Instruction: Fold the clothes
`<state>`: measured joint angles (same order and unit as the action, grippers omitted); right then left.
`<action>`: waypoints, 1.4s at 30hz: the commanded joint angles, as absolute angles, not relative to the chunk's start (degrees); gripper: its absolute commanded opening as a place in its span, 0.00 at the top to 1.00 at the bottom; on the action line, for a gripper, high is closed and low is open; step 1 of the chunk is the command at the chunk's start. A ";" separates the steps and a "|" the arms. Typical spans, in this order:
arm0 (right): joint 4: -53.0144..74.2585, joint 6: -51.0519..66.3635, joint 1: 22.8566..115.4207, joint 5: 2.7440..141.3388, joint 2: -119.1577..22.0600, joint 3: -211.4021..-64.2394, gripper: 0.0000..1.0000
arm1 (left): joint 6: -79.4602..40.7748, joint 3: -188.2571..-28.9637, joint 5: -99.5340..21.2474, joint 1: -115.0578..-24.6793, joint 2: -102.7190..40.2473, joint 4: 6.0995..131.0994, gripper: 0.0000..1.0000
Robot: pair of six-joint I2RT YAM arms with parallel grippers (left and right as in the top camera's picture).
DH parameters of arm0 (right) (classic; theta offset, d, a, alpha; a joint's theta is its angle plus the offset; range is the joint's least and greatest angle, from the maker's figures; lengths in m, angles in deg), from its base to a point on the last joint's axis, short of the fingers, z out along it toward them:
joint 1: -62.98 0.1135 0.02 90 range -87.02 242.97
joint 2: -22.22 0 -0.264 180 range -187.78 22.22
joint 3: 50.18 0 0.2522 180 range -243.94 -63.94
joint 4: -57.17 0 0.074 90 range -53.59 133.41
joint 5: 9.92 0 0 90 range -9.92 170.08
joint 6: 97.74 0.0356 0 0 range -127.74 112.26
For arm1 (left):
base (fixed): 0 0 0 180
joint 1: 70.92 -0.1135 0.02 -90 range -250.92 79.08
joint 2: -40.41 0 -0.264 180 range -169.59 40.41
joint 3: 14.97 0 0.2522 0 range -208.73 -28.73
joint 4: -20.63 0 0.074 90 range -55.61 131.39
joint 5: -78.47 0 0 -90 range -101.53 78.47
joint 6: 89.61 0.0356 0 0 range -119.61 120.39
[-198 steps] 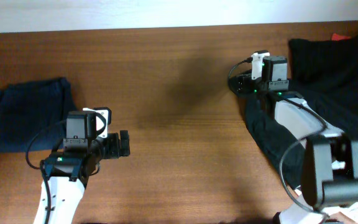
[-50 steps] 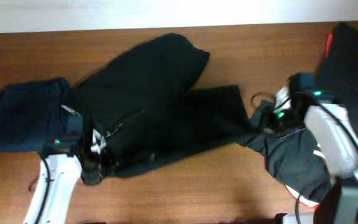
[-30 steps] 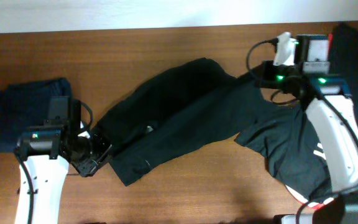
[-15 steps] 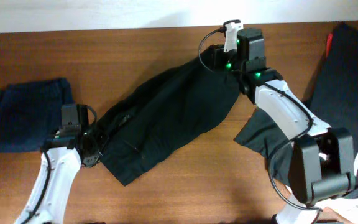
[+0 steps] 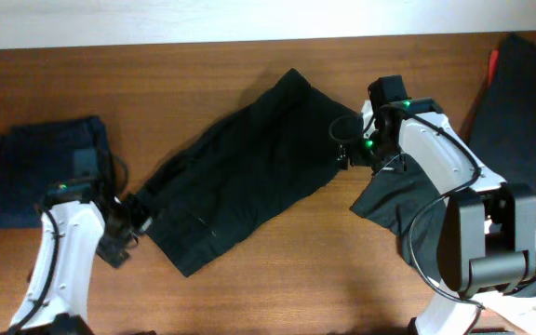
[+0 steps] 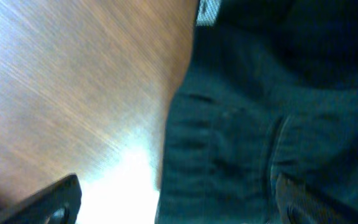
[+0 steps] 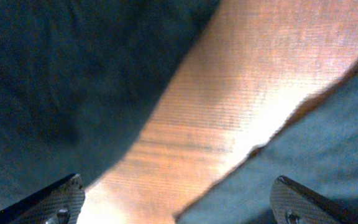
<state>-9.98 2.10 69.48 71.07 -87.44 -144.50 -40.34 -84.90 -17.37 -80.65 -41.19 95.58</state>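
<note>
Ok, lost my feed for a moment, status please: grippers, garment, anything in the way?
Both empty: left gripper open, right gripper open. The black garment lies spread diagonally, unfolded. A dark clothes pile close at right, folded blue garment at left.

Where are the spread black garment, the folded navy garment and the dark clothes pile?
spread black garment [image 5: 249, 172]: overhead, its middle.
folded navy garment [image 5: 31, 172]: overhead, its middle.
dark clothes pile [image 5: 529, 93]: overhead, upper part.

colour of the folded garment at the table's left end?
Folded garment: dark navy blue, clearest in the overhead view.
</note>
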 commanded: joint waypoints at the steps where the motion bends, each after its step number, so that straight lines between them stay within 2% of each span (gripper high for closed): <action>1: -11.51 1.69 69.30 71.33 -86.39 -144.63 0.01 | -35.94 -72.39 -24.35 -80.28 -42.37 83.39 0.01; 4: -12.12 1.75 69.30 70.61 -86.39 -144.63 0.01 | -35.94 -65.38 -29.15 -80.28 -43.18 72.11 0.01; 6: -12.16 1.73 69.30 70.61 -86.39 -144.63 0.01 | -35.96 -64.61 -30.29 -79.98 -43.18 67.26 0.18; 7: -12.16 1.73 69.30 70.61 -86.39 -144.63 0.01 | -36.01 -64.59 -31.84 -79.41 -43.18 66.40 0.42; 8: -12.08 1.75 69.30 70.61 -86.39 -144.63 0.01 | -36.03 -64.55 -32.83 -78.62 -43.18 65.44 0.57; 10: -11.90 1.73 69.30 70.61 -86.39 -144.63 0.01 | -36.01 -64.39 -32.70 -77.09 -43.27 64.48 0.58; 11: -11.90 1.73 69.30 70.63 -86.39 -144.65 0.01 | -36.01 -64.39 -31.62 -76.63 -43.27 64.06 0.65; 12: -11.90 1.71 69.30 70.65 -86.39 -144.65 0.01 | -36.01 -64.39 -30.86 -76.70 -43.27 63.58 0.78; 13: -11.88 1.69 69.30 70.65 -86.39 -144.65 0.01 | -35.96 -64.39 -29.29 -76.70 -43.27 63.82 0.85; 14: -11.79 1.71 69.30 70.65 -86.39 -144.65 0.01 | -35.96 -64.39 -29.05 -76.70 -43.27 65.07 0.78; 15: -11.68 1.71 69.30 70.65 -86.39 -144.65 0.01 | -35.92 -64.39 -28.21 -76.70 -43.27 66.01 0.50; 16: -11.68 1.71 69.30 70.65 -86.39 -144.65 0.01 | -35.90 -64.42 -26.77 -76.70 -43.25 66.93 0.39; 17: -11.70 1.71 69.30 70.65 -86.39 -144.65 0.01 | -35.70 -64.42 -25.61 -76.70 -43.25 67.93 0.36; 22: -11.73 1.71 69.30 70.65 -86.39 -144.65 0.01 | -35.55 -64.46 -23.17 -76.70 -43.20 70.99 0.36; 25: -11.86 1.71 69.30 70.65 -86.39 -144.65 0.01 | -35.51 -64.44 -19.17 -76.70 -43.27 68.15 0.28; 27: -11.88 1.71 69.30 70.65 -86.39 -144.63 0.02 | -35.51 -64.39 -19.65 -76.63 -43.27 65.38 0.44; 28: -11.88 1.71 69.30 70.65 -86.39 -144.65 0.01 | -35.53 -64.39 -20.35 -76.55 -43.27 64.72 0.62; 29: -11.86 1.69 69.30 70.65 -86.39 -144.63 0.01 | -35.53 -64.39 -20.52 -76.52 -43.29 63.91 0.85; 31: -11.88 1.69 69.30 70.65 -86.39 -144.65 0.01 | -35.53 -64.39 -20.72 -76.55 -43.29 62.73 0.99; 34: -11.86 1.69 69.30 70.68 -86.39 -144.63 0.01 | -31.22 -64.39 -20.56 -76.57 -43.27 63.58 0.99; 35: -11.84 1.69 69.30 70.68 -86.39 -144.63 0.01 | -30.87 -64.39 -20.50 -76.59 -43.27 64.15 0.96; 36: -11.64 1.69 69.30 70.65 -86.39 -144.63 0.01 | -30.85 -64.39 -20.74 -76.59 -43.27 65.62 0.60; 37: -11.66 1.69 69.30 70.65 -86.39 -144.65 0.01 | -30.87 -64.39 -20.72 -76.59 -43.27 67.71 0.37; 42: -11.68 1.69 69.30 70.65 -86.39 -144.65 0.01 | -31.00 -64.33 -20.96 -76.52 -43.99 66.91 0.35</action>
